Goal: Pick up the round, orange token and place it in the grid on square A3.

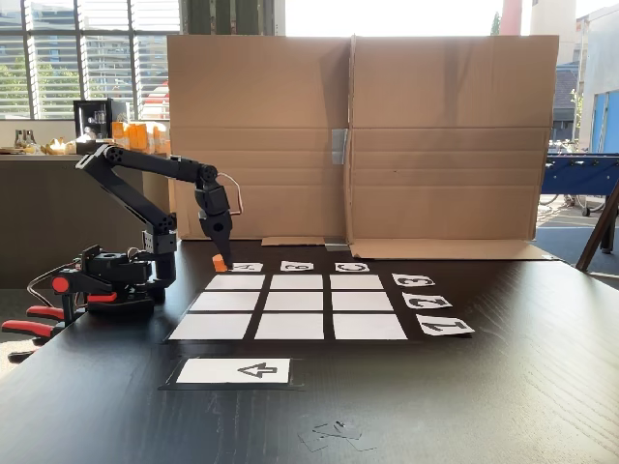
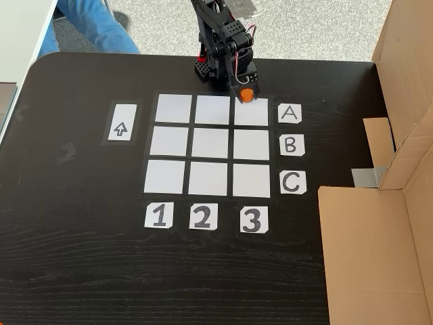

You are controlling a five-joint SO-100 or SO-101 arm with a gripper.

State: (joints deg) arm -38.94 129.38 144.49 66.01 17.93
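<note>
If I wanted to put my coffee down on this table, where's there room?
Bare dark table lies below the number tags in the top-down fixed view, and left of the arrow card. It is crowded by cell A3, where the gripper holds the token, and beside the cardboard.

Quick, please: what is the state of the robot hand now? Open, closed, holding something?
Hand: closed on the orange token, over the edge of square A3.
</note>
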